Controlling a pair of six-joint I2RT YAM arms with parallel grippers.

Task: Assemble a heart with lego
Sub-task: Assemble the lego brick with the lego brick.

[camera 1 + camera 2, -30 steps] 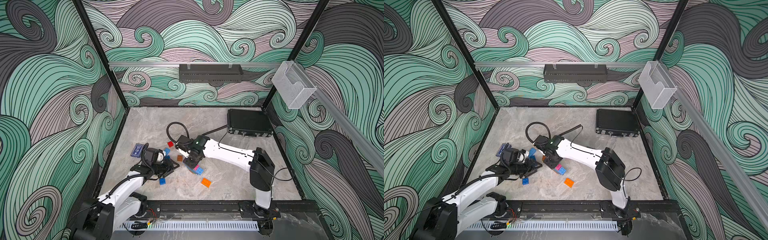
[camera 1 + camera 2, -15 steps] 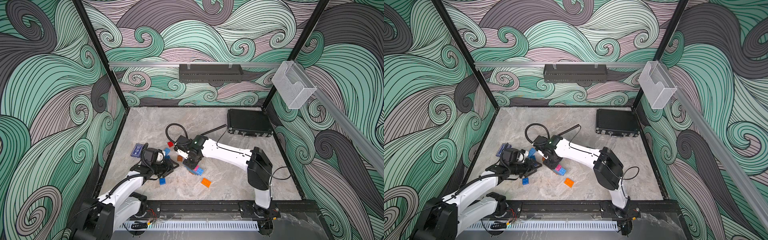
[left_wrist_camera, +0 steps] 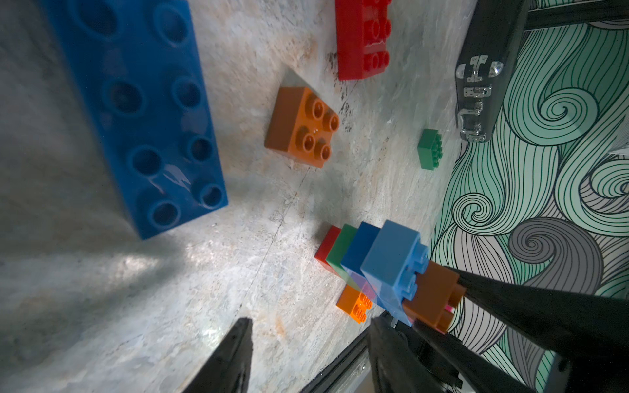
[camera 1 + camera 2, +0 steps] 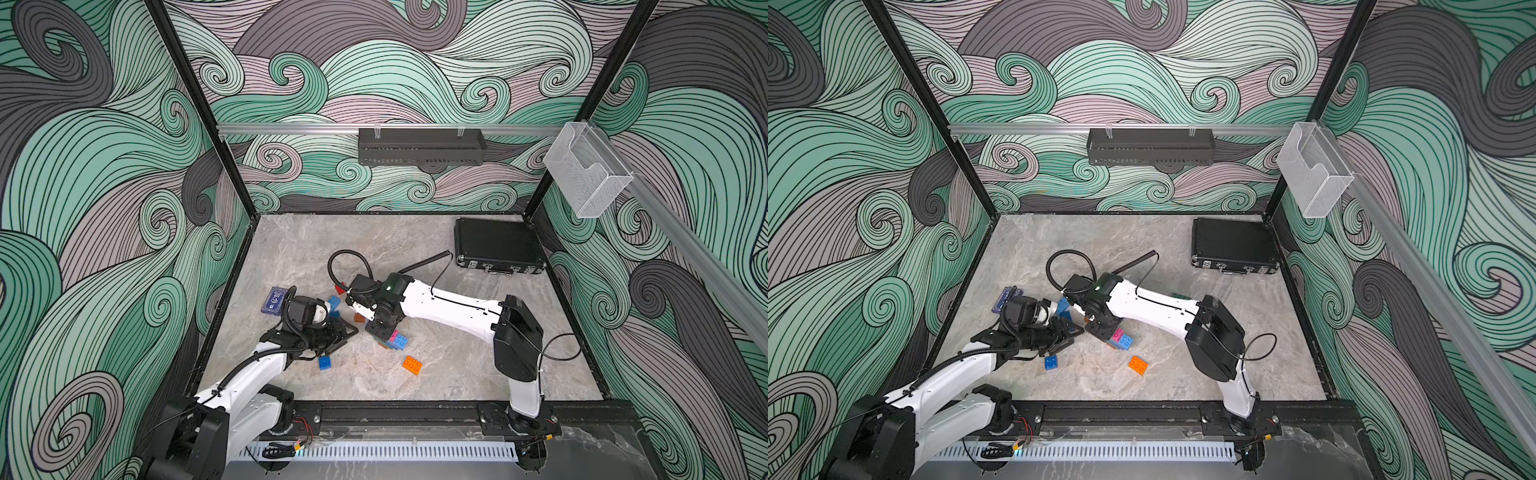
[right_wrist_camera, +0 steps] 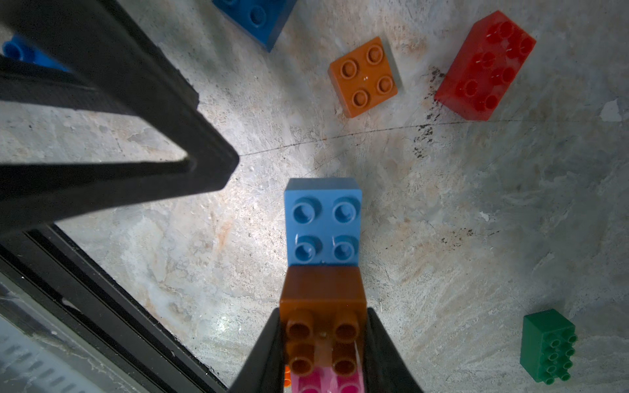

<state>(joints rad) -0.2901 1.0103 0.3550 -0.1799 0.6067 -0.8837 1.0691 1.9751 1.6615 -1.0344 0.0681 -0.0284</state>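
The lego lies around the table's middle. My right gripper is shut on an orange-brown square brick, which sits on a small stacked assembly of red, green, blue, light blue and pink bricks. A light blue brick of that assembly shows just beyond the held one, and a pink brick shows under it. My left gripper is open with nothing between its fingers, low over the table just left of the assembly. In both top views the two grippers nearly meet.
Loose bricks: long blue, orange square, red, green, blue and orange toward the front. A dark blue card box lies left. A black case stands back right.
My right arm has shifted slightly to the left with the brick still gripped. The left arm has stayed in place.
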